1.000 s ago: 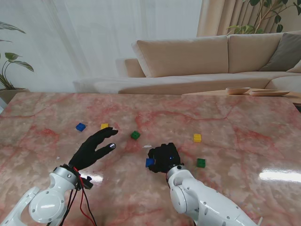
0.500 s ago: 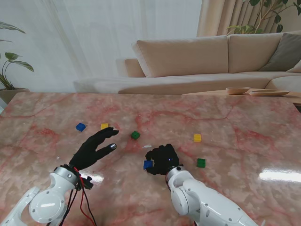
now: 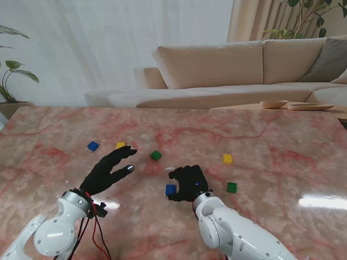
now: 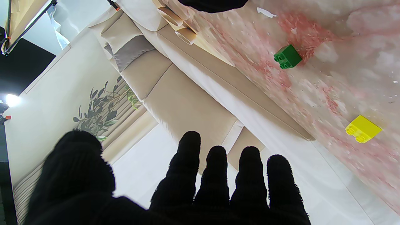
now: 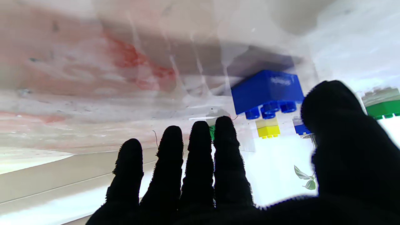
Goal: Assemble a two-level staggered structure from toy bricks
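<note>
Six studded plastic bricks (image 3: 171, 189) on glossy marble table (image 3: 282, 141).

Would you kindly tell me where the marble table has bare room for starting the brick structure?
Bare marble table lies right of the yellow brick, and at far left beyond the blue brick. It is mostly bare between the left hand and right hand.

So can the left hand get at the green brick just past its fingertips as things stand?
Probably yes. The left hand is open and holds nothing, and the green brick stands alone on bare table to the right of its fingertips. The right hand, beside the blue brick, stays nearer to me.
</note>
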